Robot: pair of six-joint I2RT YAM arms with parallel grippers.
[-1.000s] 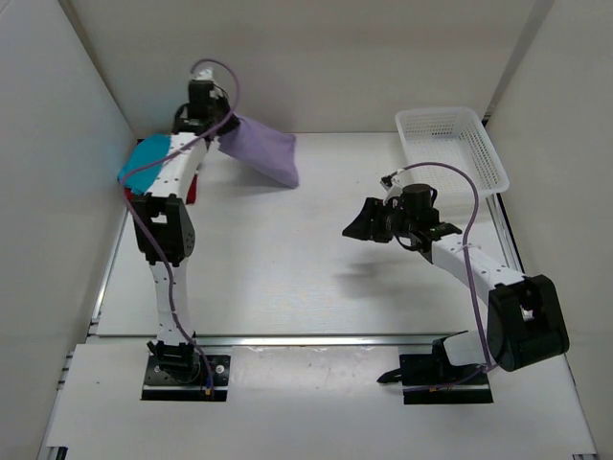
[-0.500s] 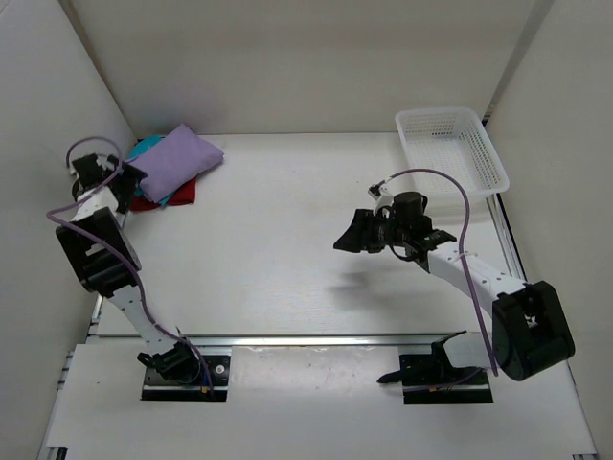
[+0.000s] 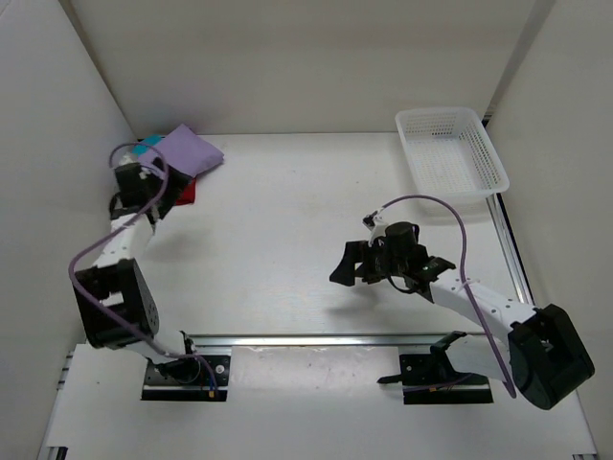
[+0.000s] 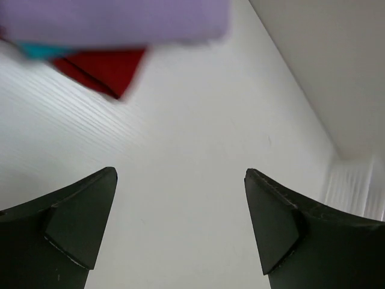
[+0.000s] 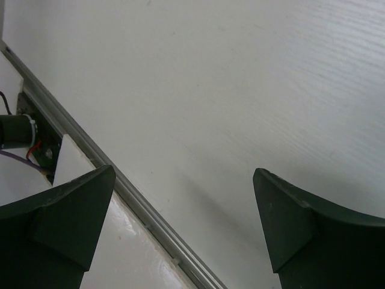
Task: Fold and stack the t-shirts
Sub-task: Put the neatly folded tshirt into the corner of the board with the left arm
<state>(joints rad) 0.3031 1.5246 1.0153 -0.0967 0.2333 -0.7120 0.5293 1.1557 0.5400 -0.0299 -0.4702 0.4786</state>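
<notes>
Three folded t-shirts lie stacked in the back left corner. The lavender one (image 3: 188,150) is on top, with a teal edge (image 3: 144,149) and the red one (image 3: 186,191) showing under it. In the left wrist view the lavender shirt (image 4: 120,21), a teal sliver (image 4: 39,51) and a red corner (image 4: 105,69) sit beyond the fingers. My left gripper (image 3: 153,196) (image 4: 180,223) hovers just in front of the stack, open and holding nothing. My right gripper (image 3: 347,268) (image 5: 183,223) hangs open over the table's middle right, with only bare table between its fingers.
A white lattice basket (image 3: 450,149) stands at the back right. White walls close in the left, back and right sides. A metal rail (image 5: 120,186) runs along the table's near edge, below the right gripper.
The lavender shirt, held hanging a second ago, now lies on the stack. My left gripper let it go, opened and swung to the stack's near side. The right gripper opened wider and drifted nearer and left.
</notes>
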